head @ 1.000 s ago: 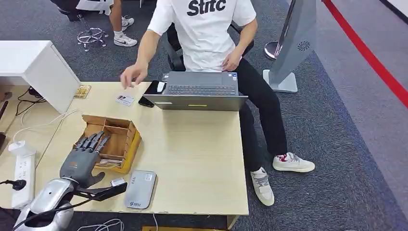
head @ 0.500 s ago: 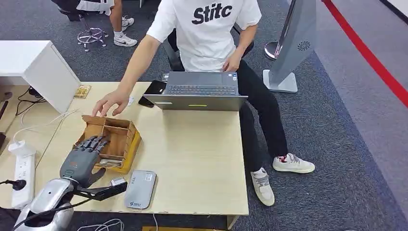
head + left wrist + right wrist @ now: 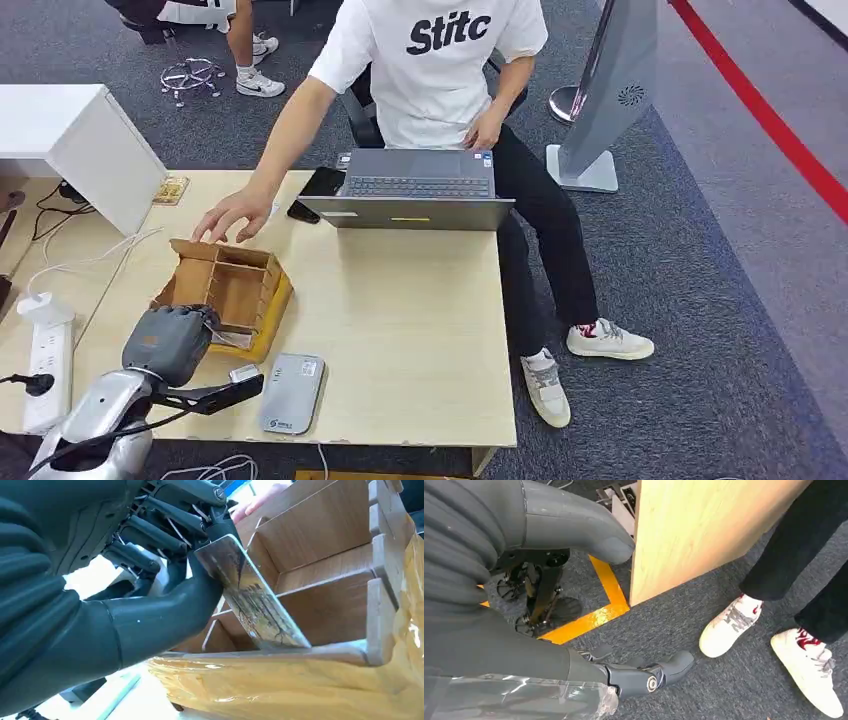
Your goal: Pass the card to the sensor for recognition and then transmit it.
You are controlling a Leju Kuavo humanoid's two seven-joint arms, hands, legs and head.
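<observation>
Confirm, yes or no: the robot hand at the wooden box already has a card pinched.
Yes: the left robot hand pinches a card over the wooden box.

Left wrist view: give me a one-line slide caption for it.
Left hand pinches a card at the wooden divider box, its lower end still in a slot; a person's fingertips show behind.
</observation>
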